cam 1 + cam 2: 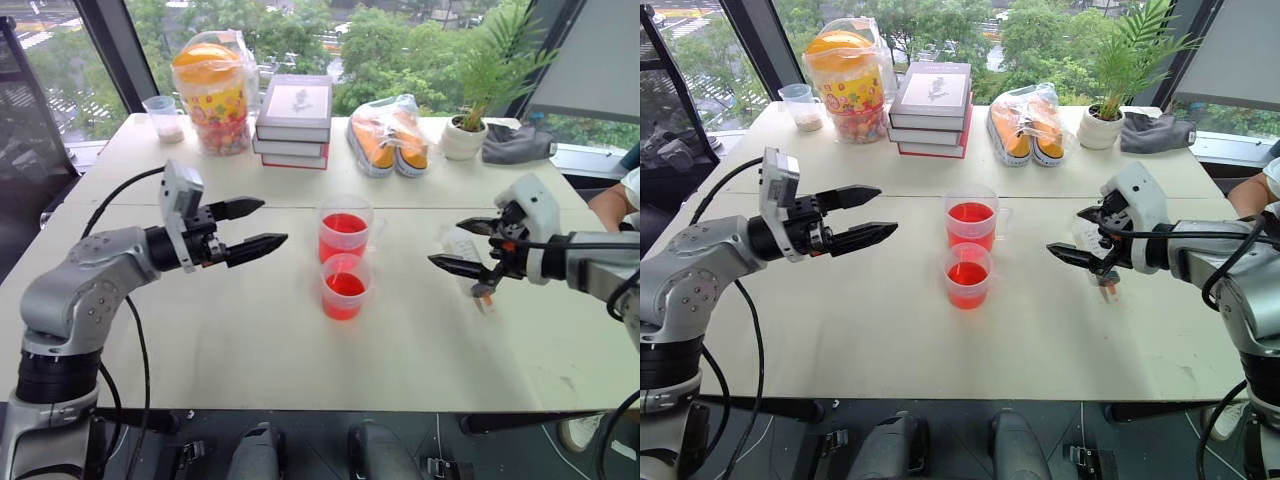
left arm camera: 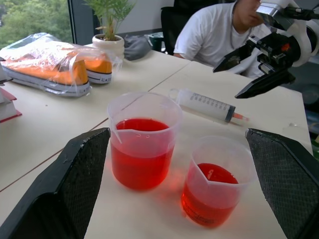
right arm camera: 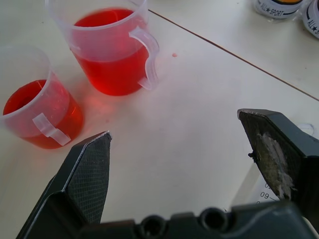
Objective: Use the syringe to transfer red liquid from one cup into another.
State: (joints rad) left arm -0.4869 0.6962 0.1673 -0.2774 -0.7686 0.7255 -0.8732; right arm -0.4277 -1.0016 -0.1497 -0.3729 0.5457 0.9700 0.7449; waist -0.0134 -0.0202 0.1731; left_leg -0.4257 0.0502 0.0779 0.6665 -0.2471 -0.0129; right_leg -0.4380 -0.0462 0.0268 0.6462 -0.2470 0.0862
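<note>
My right gripper (image 1: 466, 246) hangs over the syringe (image 2: 208, 105), hiding much of it from my head; it lies flat on the table (image 1: 250, 340), right of the tall cup (image 1: 345, 230) and the short cup (image 1: 345, 286). Both my grippers gape wide, empty, the left gripper (image 1: 253, 225) facing the cups. Books (image 1: 294, 122), wrapped shoes (image 1: 388, 135) and a plant (image 1: 470, 125) stand behind.

This looks like an office room high up in a building. 2 long pale counters (image 1: 250, 330) stand pushed together by big windows with dark frames (image 1: 110, 40), and green treetops (image 1: 390, 40) and a street show far below outside. A stack of 3 hardcover books (image 1: 293, 122) and a small green plant in a white pot (image 1: 466, 130) sit near the glass. A person in a white shirt (image 2: 212, 35) sits in a black office chair (image 2: 172, 22).
</note>
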